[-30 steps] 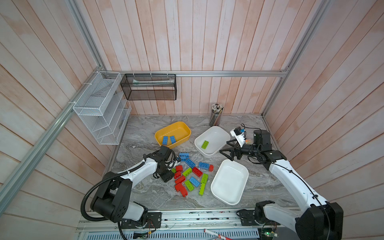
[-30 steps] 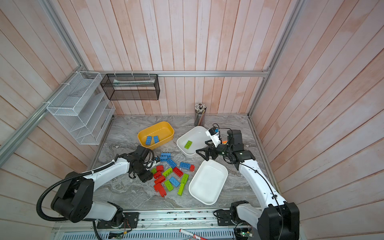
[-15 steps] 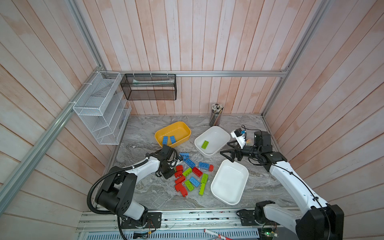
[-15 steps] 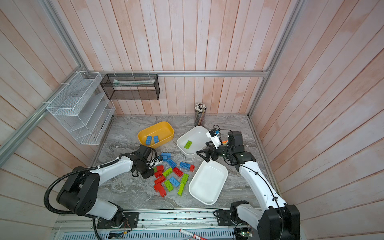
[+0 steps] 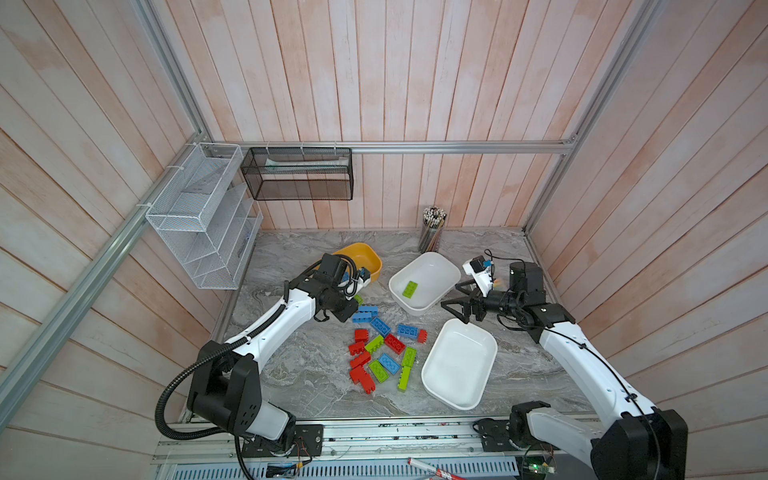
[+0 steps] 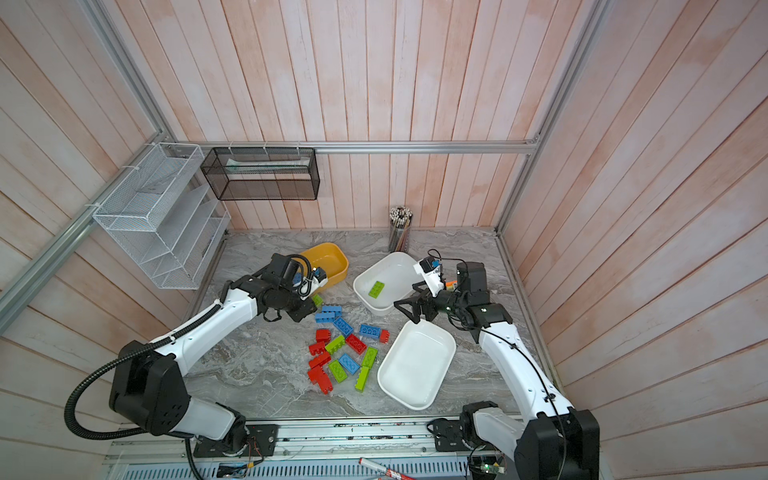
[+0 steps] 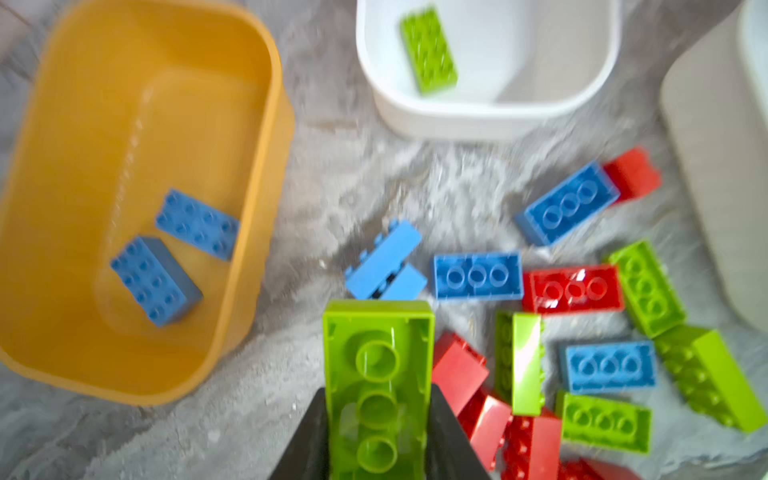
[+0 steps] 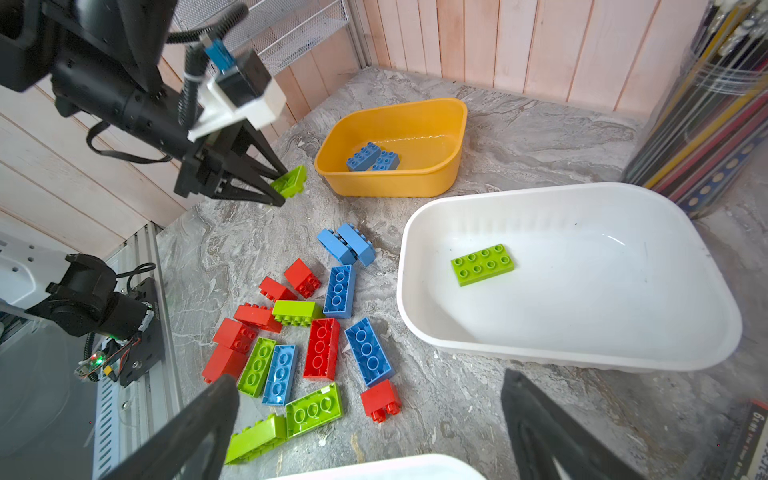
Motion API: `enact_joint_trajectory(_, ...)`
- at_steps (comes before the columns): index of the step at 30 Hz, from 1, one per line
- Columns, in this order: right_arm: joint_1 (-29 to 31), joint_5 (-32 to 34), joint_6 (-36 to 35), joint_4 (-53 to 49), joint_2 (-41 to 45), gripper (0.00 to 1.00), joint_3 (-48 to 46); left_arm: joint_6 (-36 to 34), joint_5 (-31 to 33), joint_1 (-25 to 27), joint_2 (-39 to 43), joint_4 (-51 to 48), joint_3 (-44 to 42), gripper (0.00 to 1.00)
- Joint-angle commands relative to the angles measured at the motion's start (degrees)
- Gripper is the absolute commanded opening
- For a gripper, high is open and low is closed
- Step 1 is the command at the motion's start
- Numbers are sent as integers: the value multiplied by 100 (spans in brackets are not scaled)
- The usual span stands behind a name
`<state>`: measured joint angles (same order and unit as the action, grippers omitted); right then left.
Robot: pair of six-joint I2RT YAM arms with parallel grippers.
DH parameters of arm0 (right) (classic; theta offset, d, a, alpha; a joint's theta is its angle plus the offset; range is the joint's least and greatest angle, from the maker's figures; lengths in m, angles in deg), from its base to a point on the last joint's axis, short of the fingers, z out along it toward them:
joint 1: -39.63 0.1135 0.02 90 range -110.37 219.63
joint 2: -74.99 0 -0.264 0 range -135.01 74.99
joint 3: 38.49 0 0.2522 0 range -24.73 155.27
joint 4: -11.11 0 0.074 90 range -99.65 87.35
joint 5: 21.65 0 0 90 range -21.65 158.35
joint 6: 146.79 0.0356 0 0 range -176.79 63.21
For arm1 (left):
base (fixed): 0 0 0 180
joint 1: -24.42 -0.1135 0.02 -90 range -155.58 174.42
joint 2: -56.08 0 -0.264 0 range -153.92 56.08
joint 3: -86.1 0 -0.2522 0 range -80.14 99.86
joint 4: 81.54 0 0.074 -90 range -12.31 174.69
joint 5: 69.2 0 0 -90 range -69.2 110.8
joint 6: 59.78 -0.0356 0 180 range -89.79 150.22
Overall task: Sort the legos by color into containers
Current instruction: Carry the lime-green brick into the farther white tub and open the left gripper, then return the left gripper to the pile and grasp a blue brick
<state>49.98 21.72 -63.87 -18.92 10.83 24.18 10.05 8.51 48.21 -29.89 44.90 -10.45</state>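
My left gripper (image 7: pixel 378 419) is shut on a lime green lego (image 7: pixel 377 374) and holds it above the table, beside the yellow container (image 5: pixel 371 257). The held lego (image 8: pixel 291 180) also shows in the right wrist view, between the left gripper's fingertips (image 8: pixel 277 188). Two blue legos (image 8: pixel 372 157) lie in the yellow container. The far white container (image 5: pixel 434 266) holds one green lego (image 5: pixel 410 289). The near white container (image 5: pixel 459 365) has nothing in it. Several red, blue and green legos (image 5: pixel 384 353) lie loose between them. My right gripper (image 5: pixel 455 309) hangs open by the white containers.
A pencil cup (image 5: pixel 432 228) stands at the back wall. A white wire rack (image 5: pixel 199 216) and a black mesh basket (image 5: pixel 297 174) hang on the walls. A red marker (image 5: pixel 428 473) lies on the front rail.
My left gripper has shut on the green lego at the pile's left edge and lifted it back toward the yellow container. The right arm has barely moved.
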Motion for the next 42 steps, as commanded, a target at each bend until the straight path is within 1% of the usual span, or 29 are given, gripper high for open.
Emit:
enact_joint_trajectory(1,-76,-74,85,139,-56,98,240,615,-546,131,-378,356,438,29)
enact_joint_trajectory(4,-121,-28,110,202,-70,98,294,886,-527,381,-992,323,1047,29)
enact_joint_trajectory(7,-170,-4,142,259,-101,98,319,964,-434,692,-1596,412,1611,29)
enact_joint_trajectory(13,-235,19,238,413,-162,98,286,1340,-249,1080,-2783,553,2619,29)
enact_joint_trajectory(16,-272,38,248,445,-176,98,254,1743,41,1234,-3300,663,3046,29)
enact_joint_trajectory(18,-288,31,272,473,-200,98,242,1973,125,1339,-3641,706,3342,29)
enact_joint_trajectory(22,-314,40,237,447,-212,98,233,2165,267,1519,-4322,506,3992,29)
enact_joint_trajectory(24,-331,39,240,446,-204,98,216,2251,368,1558,-4569,349,4286,33)
enact_joint_trajectory(26,-348,48,199,409,-211,98,216,2323,328,1562,-4713,162,4534,41)
enact_joint_trajectory(27,-349,57,169,357,-223,98,231,2324,371,1558,-4700,126,4554,43)
enact_joint_trajectory(28,-352,66,119,293,-236,98,261,2320,377,1558,-4645,112,4535,48)
enact_joint_trajectory(29,-348,66,102,245,-242,98,283,2314,375,1558,-4561,80,4498,56)
enact_joint_trajectory(30,-349,49,99,237,-231,98,299,2316,385,1558,-4471,26,4481,63)
enact_joint_trajectory(31,-345,34,106,235,-213,98,305,2293,387,1559,-4344,-53,4456,67)
enact_joint_trajectory(35,-349,-61,147,230,-163,98,322,2046,214,1558,-3534,-192,3947,70)
enact_joint_trajectory(39,-345,-160,171,213,-106,98,279,1540,2,1441,-2565,-550,3043,71)
enact_joint_trajectory(42,-349,-207,150,202,-71,98,243,1174,-31,1277,-1865,-900,2299,70)
